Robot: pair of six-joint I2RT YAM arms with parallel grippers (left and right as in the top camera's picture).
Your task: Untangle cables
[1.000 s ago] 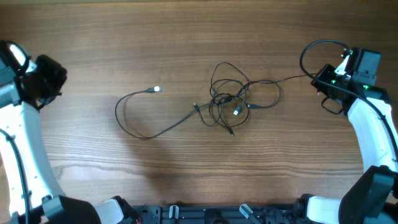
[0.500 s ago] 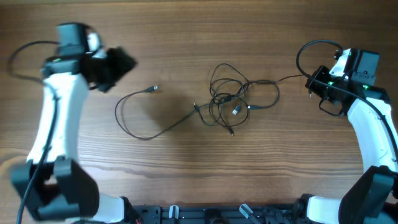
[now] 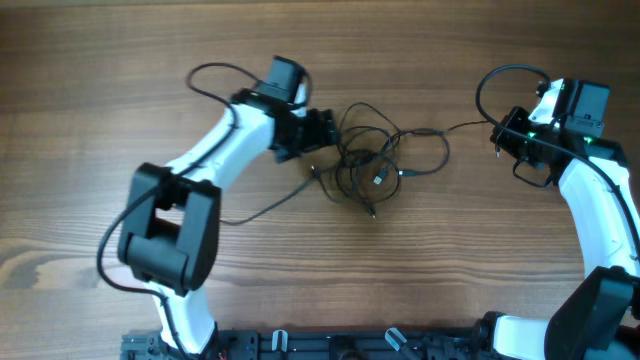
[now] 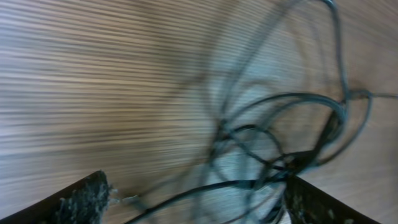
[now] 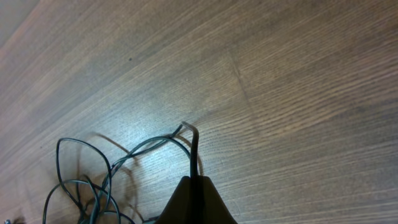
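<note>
The cables (image 3: 372,160) are thin black cords knotted in loose loops at the table's middle, with small plugs poking out of the tangle. One strand (image 3: 268,204) trails left and passes under my left arm. My left gripper (image 3: 331,129) hovers at the tangle's left edge, open. In the blurred left wrist view its fingers (image 4: 82,201) stand wide apart with the cable loops (image 4: 280,143) between and beyond them. My right gripper (image 3: 502,131) is at the right, shut on a cable strand (image 3: 465,125) leading out of the tangle. The pinched cord (image 5: 194,149) rises from between the closed jaws.
Thicker black robot wires (image 3: 212,72) (image 3: 500,75) arch off the left arm and the right arm. The left arm's white links (image 3: 210,150) stretch across the left half of the wooden table (image 3: 450,260). More cable loops (image 5: 81,180) lie at the lower left of the right wrist view.
My left arm has swung from the far left across to the tangle, and its gripper has gone from shut to open. The right gripper has stayed shut on its strand.
</note>
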